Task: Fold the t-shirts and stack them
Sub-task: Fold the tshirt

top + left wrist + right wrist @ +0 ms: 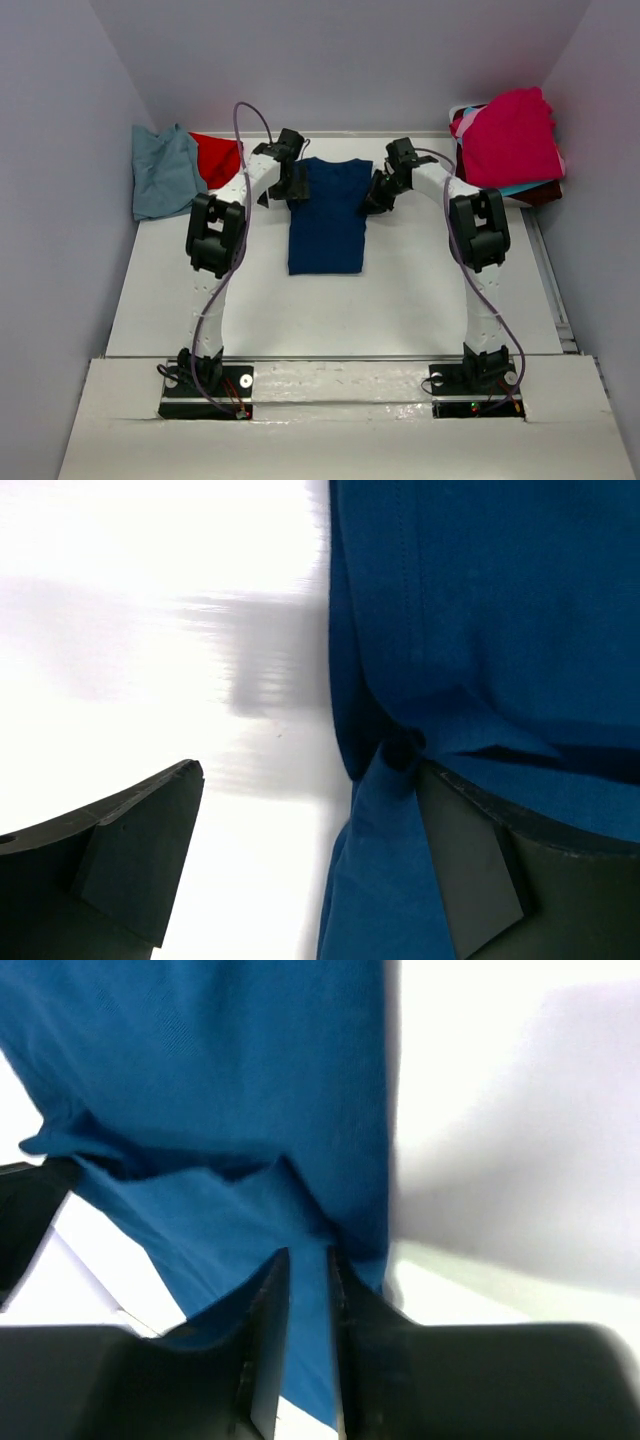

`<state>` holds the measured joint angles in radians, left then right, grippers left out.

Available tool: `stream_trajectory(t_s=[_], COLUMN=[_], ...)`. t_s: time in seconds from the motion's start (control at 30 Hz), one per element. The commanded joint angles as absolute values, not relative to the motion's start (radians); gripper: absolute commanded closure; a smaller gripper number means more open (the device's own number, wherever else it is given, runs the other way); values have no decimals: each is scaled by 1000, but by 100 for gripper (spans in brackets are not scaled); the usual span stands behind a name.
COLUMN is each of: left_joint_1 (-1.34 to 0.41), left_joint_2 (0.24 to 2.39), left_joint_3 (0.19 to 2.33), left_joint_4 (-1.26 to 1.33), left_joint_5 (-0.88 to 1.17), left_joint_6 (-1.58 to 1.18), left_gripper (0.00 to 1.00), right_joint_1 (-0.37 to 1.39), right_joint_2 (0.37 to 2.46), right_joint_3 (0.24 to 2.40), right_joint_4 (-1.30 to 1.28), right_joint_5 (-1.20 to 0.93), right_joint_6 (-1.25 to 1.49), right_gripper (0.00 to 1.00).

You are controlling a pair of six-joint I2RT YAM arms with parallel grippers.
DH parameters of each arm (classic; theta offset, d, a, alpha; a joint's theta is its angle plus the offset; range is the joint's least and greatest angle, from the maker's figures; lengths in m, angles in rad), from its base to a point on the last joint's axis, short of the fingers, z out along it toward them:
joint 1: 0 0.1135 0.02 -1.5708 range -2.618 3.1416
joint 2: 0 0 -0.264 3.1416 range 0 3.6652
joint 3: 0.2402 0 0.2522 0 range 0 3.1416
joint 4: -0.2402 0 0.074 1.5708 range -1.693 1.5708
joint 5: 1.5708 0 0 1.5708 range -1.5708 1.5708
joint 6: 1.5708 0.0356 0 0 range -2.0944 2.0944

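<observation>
A navy t-shirt (328, 215) lies in the middle of the table, folded into a long narrow shape with its sleeves at the far end. My left gripper (292, 185) is at its left edge, partway down from the far corner. In the left wrist view that gripper (310, 840) stands wide open, and the navy cloth (480, 610) drapes against the right finger (480, 880). My right gripper (380, 195) is at the right edge, partway down from the far corner. In the right wrist view its jaws (310, 1260) are nearly together, with a fold of the navy cloth (200, 1080) between them.
A blue-grey tee (165, 172) and a red one (216, 158) lie crumpled at the back left. At the back right is a pile with a magenta tee (512, 135) on top, and turquoise and maroon edges (535, 188) show beneath it. Grey walls close in on three sides.
</observation>
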<state>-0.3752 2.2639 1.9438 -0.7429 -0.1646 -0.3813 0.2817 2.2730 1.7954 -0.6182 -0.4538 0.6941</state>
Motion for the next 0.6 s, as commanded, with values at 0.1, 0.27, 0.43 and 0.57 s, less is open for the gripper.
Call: stream_trajectory(t_s=[0.1, 0.27, 0.43, 0.57], left_joint_1=[-367, -367, -367, -367], left_joint_2=[2088, 1976, 1821, 1721], left_joint_3=[1898, 1763, 1483, 1289], left_joint_4=[-756, -730, -646, -571], left_joint_5=[-242, -184, -31, 78], left_joint_6=[-388, -399, -431, -460], left_gripper=[1, 1, 1, 1], right_joint_1=[276, 296, 327, 345], right_joint_2=[2102, 2011, 1906, 1832], right_joint_3=[1826, 1674, 1446, 1264], right_joint_4=[-684, -640, -589, -500], right_joint_5=[-453, -482, -491, -523], right_joint_6=[663, 681, 713, 764], right_gripper=[66, 61, 56, 52])
